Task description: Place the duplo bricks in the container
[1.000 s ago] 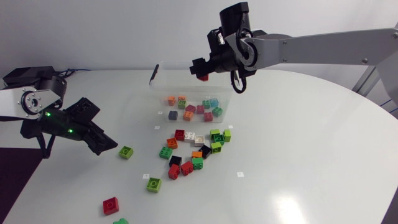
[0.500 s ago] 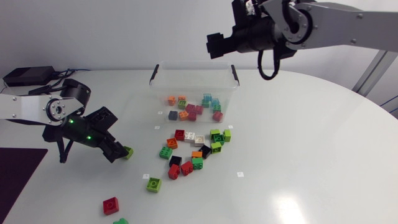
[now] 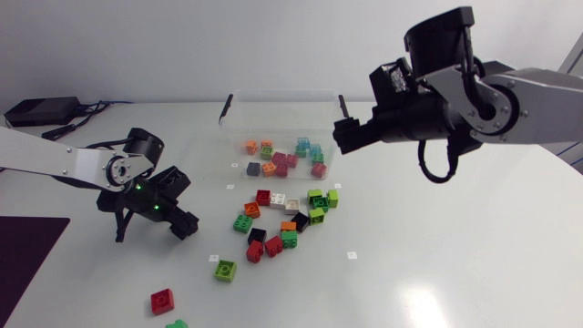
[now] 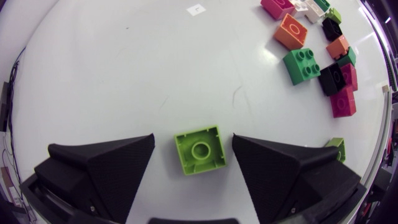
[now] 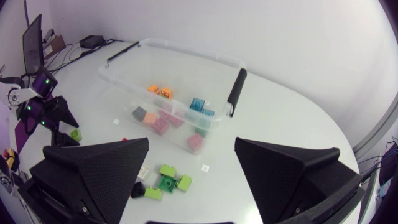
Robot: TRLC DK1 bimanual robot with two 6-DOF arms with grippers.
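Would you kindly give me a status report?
Left gripper open around lime green duplo brick. Right gripper open, empty. Clear plastic container partly filled. Nothing blocking.

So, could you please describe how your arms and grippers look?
Silver-grey links, black joints. The left arm has green lights; a black cable loops below the right arm. The left gripper and right gripper are matte black with wedge-shaped fingers.

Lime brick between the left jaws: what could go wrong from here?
The lime brick lies slightly askew between the open left jaws, so closing might twist it or squeeze it out. The right jaws hang beside the container, so both arms could crowd each other there.
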